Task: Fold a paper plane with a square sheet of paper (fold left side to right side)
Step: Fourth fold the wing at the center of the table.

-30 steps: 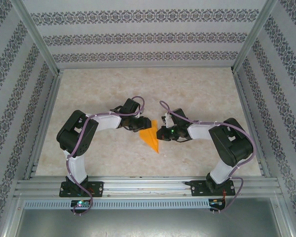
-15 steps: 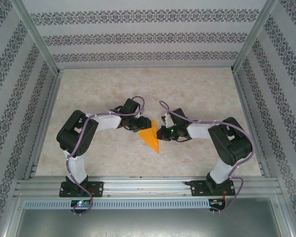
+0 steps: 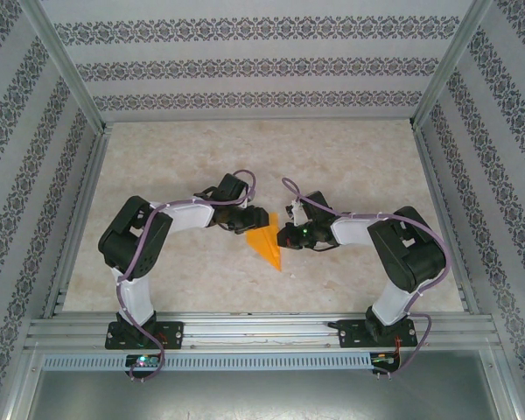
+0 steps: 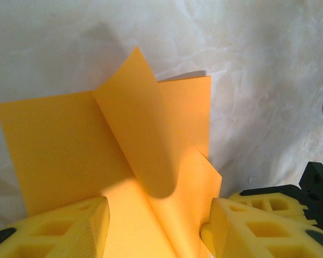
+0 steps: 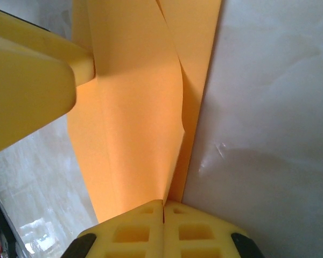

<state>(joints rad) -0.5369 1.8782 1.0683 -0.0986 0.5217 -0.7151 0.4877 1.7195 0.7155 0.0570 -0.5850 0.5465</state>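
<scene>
The orange sheet of paper lies folded into a pointed wedge at the table's middle, its tip toward the near edge. In the left wrist view one flap stands up and curls over the flat layers. My left gripper is open and straddles the paper, its right fingertip against the paper's edge. From above, the left gripper is at the wedge's far left corner. My right gripper is shut on a raised fold of the paper, at the wedge's right side.
The marbled tabletop has free room toward the back wall and to both sides. Aluminium frame posts and patterned walls enclose it. A metal rail runs along the near edge by the arm bases.
My left gripper's jaws have spread a little wider over the paper. The right gripper stays shut on the fold, and the paper has barely shifted.
</scene>
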